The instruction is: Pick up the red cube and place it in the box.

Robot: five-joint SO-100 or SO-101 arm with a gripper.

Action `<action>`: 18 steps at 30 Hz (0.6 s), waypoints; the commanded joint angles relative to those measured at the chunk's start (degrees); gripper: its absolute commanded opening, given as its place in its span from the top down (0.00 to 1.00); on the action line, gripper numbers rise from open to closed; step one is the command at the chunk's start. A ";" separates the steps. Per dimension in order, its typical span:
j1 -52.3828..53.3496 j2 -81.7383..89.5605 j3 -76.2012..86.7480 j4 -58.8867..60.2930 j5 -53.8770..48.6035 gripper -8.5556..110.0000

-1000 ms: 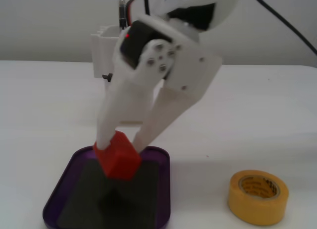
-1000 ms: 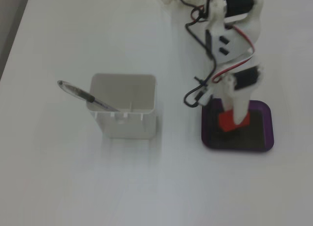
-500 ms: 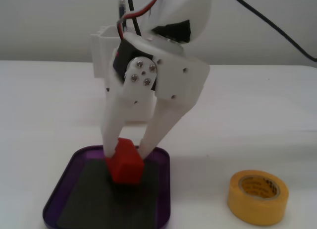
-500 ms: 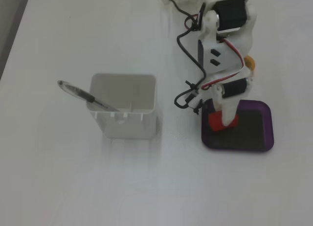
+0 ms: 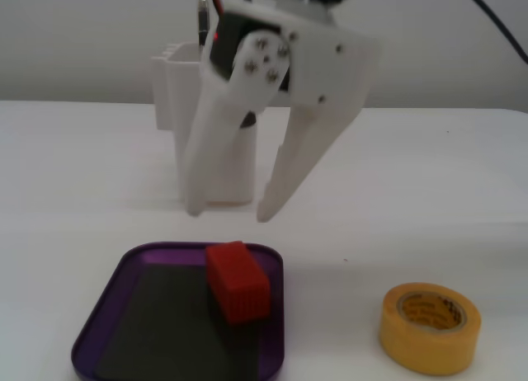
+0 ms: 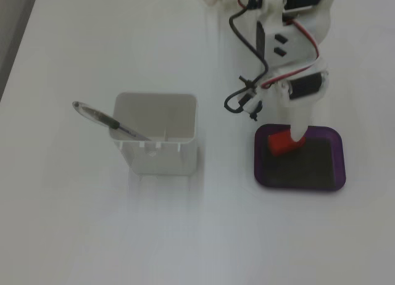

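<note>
The red cube [image 5: 238,282] lies inside the purple box [image 5: 97,331], on its dark floor near the far rim, tilted a little. My white gripper [image 5: 228,212] hangs open just above the box's far edge, jaws spread wide and empty, clear of the cube. In the other fixed view, the cube [image 6: 281,143] sits in the top left corner of the box [image 6: 299,187], and one finger [image 6: 300,121] partly covers it from above.
A tall white plastic container [image 6: 157,158] with a pen [image 6: 105,119] leaning in it stands left of the box; it shows behind the gripper [image 5: 172,84]. A yellow tape roll [image 5: 429,327] lies right of the box. The arm's cables [image 6: 247,57] hang beside the gripper.
</note>
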 commanded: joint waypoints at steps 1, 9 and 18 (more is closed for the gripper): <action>0.18 7.12 -5.89 6.59 0.26 0.76; -2.29 13.01 -13.89 23.03 -0.26 0.76; -1.14 31.73 -3.25 28.74 0.26 0.76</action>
